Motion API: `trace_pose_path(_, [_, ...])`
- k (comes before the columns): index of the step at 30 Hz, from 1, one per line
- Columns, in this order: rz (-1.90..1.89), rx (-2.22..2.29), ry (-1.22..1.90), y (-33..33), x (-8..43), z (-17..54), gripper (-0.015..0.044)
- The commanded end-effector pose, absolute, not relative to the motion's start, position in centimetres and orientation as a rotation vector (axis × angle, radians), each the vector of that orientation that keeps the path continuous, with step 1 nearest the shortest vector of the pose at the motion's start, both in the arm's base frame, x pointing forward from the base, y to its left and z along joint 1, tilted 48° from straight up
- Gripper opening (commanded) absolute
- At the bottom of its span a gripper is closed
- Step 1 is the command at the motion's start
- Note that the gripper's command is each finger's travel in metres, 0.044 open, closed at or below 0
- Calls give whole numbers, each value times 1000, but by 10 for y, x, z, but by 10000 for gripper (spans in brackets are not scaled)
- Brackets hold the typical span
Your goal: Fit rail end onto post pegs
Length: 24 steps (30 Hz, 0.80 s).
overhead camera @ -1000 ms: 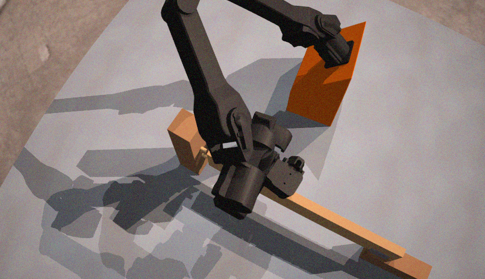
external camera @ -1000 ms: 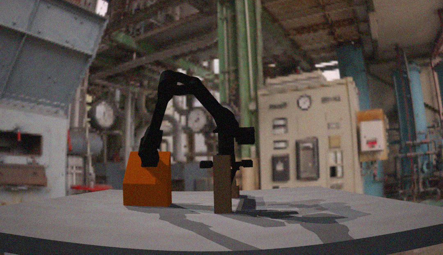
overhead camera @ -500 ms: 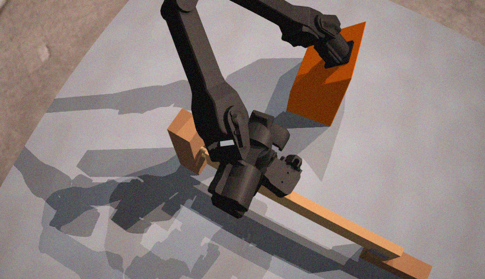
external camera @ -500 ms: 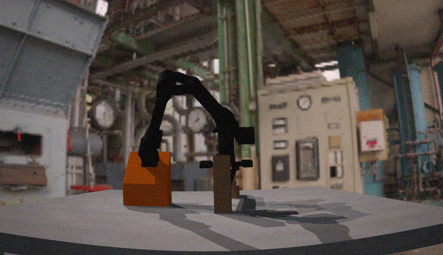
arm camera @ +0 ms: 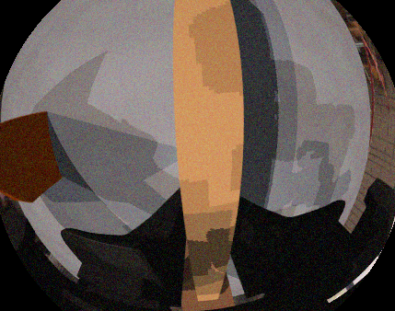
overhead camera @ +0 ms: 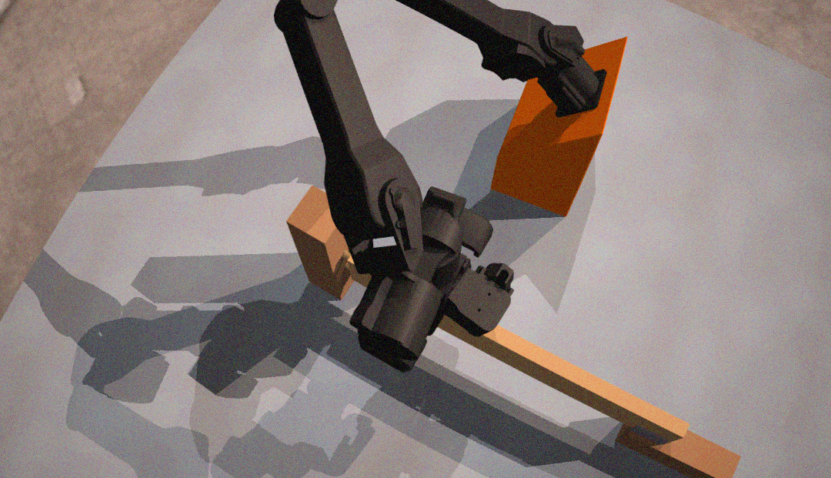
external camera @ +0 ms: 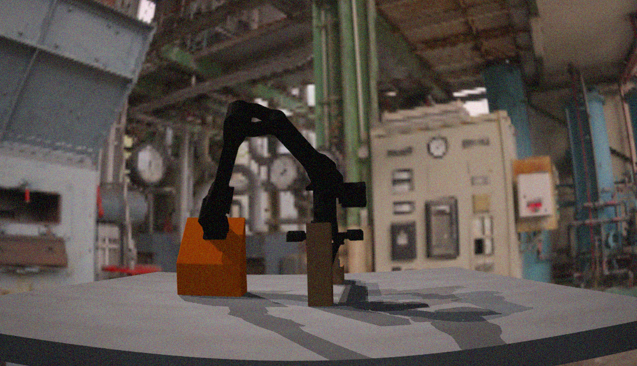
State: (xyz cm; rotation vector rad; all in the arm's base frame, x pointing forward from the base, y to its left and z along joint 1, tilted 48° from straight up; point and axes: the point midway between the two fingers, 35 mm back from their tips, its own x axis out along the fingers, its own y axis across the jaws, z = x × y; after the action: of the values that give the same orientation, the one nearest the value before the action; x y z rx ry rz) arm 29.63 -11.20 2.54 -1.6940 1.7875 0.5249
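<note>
The rail point(overhead camera: 570, 371) point(arm camera: 208, 115) is raised off the table. Its far end lies on the low footboard block point(overhead camera: 708, 450); the bracket itself is hard to make out. The post point(overhead camera: 306, 242) point(external camera: 319, 263) stands upright at the near end. A peg point(overhead camera: 347, 258) shows between post and arm. The rail's near end is close against the pegs, but the arm covers most of it, so how far the pegs sit in the holes cannot be told. My gripper point(arm camera: 199, 192) is shut on the rail near that end, one finger on each side. Its fingertips are hidden in the top and exterior views.
The orange pedestal point(overhead camera: 539, 169) point(external camera: 211, 275) point(arm camera: 24, 158) carries the arm's base, off to one side of the rail. The arm arches from it over the rail. Dark shadows lie on the table point(overhead camera: 705, 264) along the rail and post.
</note>
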Motion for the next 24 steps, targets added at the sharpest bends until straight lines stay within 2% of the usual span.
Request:
trace_pose_path(1, [525, -1701, 1786, -113, 296, 28, 0])
trace_pose_path(24, [525, -1701, 1786, -113, 296, 33, 0])
